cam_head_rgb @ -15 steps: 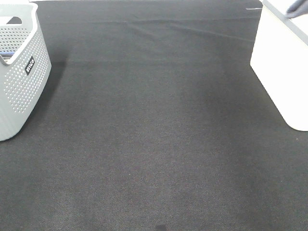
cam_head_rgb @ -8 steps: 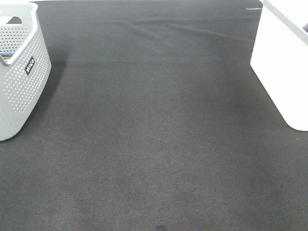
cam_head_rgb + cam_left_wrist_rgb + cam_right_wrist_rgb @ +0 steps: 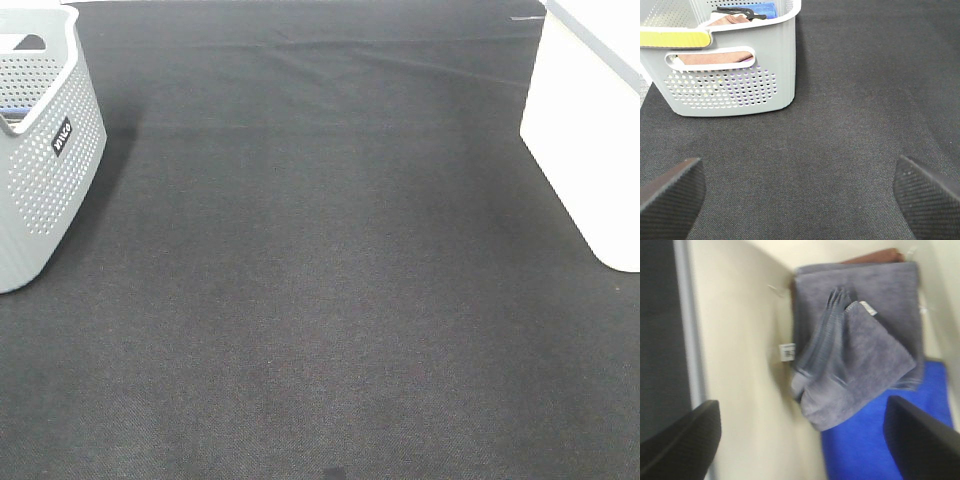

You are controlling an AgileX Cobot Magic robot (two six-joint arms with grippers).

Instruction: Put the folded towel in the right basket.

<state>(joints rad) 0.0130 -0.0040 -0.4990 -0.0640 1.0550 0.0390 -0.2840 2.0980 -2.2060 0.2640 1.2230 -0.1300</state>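
At the right wrist, the right gripper (image 3: 802, 440) has its jaws spread wide and holds nothing. Beneath it the folded towel (image 3: 855, 350), grey, lies inside the right basket (image 3: 735, 340) close to the cream wall, partly on a blue cloth (image 3: 875, 455), with a brown cloth (image 3: 875, 255) edge showing beyond; this view is blurred. The left gripper (image 3: 800, 200) also has its jaws wide apart and empty, over the black table cover (image 3: 850, 120). Farther off, a grey perforated basket (image 3: 740, 85) stands on that cover, with brown and blue fabric inside. The high view shows both baskets at opposite edges, well apart
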